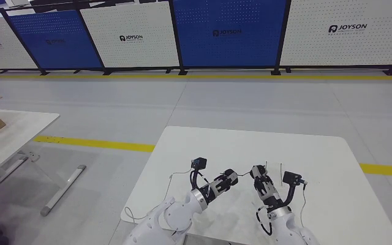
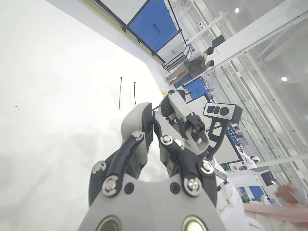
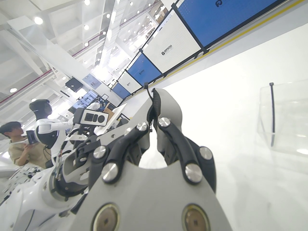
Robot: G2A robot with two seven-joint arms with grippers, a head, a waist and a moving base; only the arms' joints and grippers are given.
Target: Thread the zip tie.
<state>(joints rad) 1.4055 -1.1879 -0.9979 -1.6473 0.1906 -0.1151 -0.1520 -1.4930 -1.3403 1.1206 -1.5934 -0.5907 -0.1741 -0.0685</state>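
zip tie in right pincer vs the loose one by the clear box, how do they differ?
The held zip tie is clamped in the right pincer, head poking past the tips; the loose zip tie is gripped by nothing. Held one bends; loose one is straight. Both black, thin.

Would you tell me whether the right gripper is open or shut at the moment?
Shut. The right gripper is closed with no visible gap, pinching a black zip tie whose head sticks out past the tips.
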